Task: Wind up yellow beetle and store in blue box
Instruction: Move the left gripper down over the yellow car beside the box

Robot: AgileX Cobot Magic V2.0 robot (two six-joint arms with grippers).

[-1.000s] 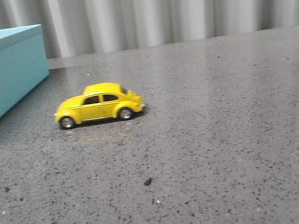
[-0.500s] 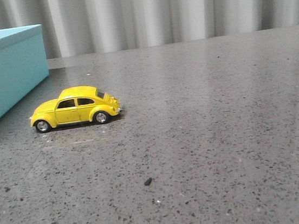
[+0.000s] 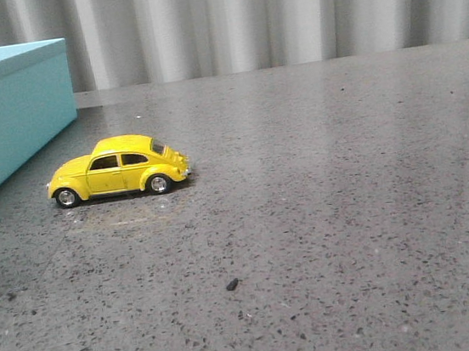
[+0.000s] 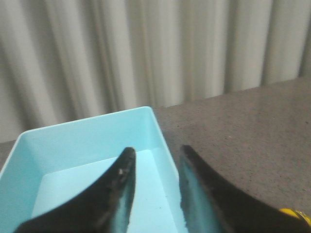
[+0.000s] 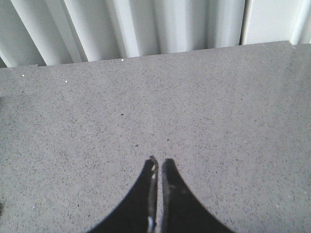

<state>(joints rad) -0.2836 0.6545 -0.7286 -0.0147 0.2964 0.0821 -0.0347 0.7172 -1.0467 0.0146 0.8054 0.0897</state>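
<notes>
Grey speckled stone tabletop (image 3: 333, 215) fills most of the front view, with pale pleated curtains (image 3: 266, 17) across the top of the frame. At centre left of that view the yellow beetle (image 3: 117, 168) stands on all 4 wheels, side-on, its nose towards the left edge. The blue box (image 3: 5, 118) sits at the upper left, near the car's nose but not touching it.

No arm appears in the front view. The left wrist view shows the left gripper (image 4: 155, 167) hanging over the box, which is open there, its pale turquoise floor bare; the jaws stand apart with nothing between them. A sliver of yellow shows at the lower right corner of that picture. The right gripper (image 5: 158, 165) hovers over bare table, its 2 fingers pressed together and holding nothing.

Judging from this, the car sits free on the table and unheld, so the step in hand is probably the storing. Whether the winding is done cannot be told. The next move likely calls for the left arm to swing off the box towards the car, lower its spread jaws across the roof and sides, and pinch gently, since the glossy rounded body may slip or roll on its wheels.
</notes>
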